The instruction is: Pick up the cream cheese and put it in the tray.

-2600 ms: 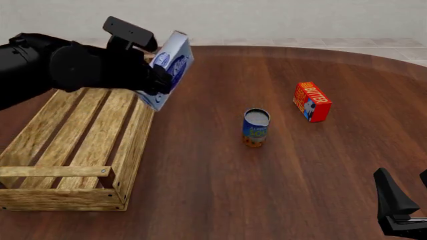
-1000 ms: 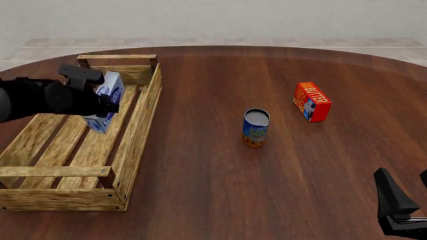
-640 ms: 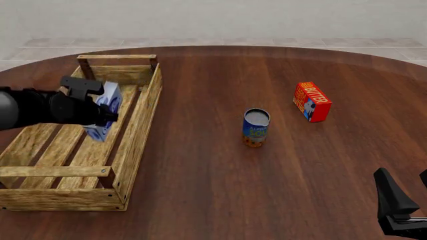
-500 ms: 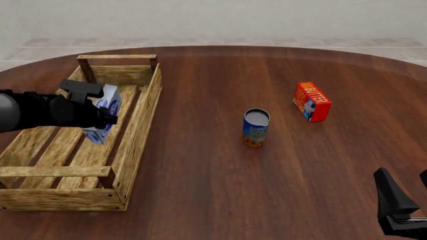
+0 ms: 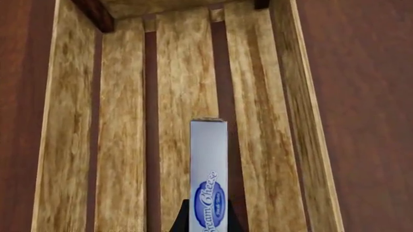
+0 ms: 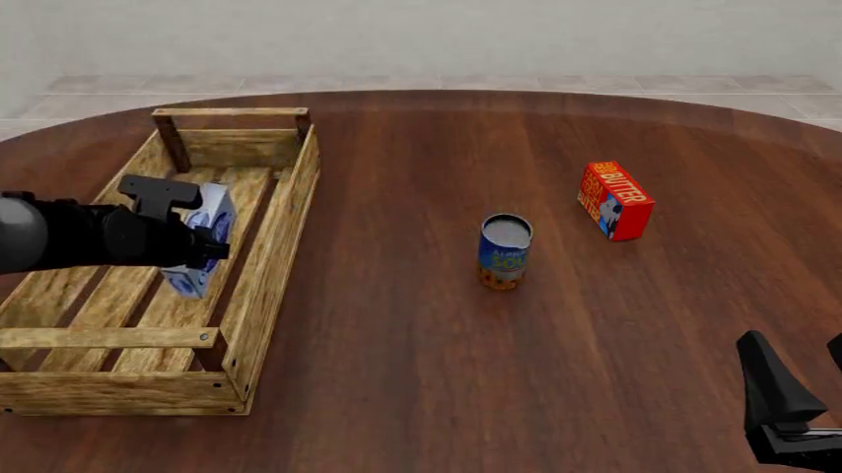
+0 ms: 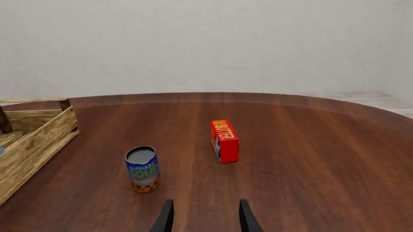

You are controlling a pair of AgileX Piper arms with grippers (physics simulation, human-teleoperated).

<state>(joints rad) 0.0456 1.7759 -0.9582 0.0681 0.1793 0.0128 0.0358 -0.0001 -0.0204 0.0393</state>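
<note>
Wooden slats fill my left wrist view: my left gripper (image 6: 195, 251) is pinching the cream cheese (image 6: 201, 239), box tilted, low inside the tray (image 6: 271, 258) over its floor slats. Whether it touches them, I cannot tell. My right gripper (image 7: 202, 216) hangs near the table edge, fingers spread, soup can (image 6: 504, 251) and butter box (image 6: 614, 200) well ahead.

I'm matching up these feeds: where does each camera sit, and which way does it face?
Front view: above and behind the arms, looking down the round brown table; left gripper, right gripper show.
Left wrist: behind its fingers, looking into the light wooden slat tray, white-blue cream cheese box gripped.
Right wrist: low, facing the blue soup can, red butter box; both also in front view.
</note>
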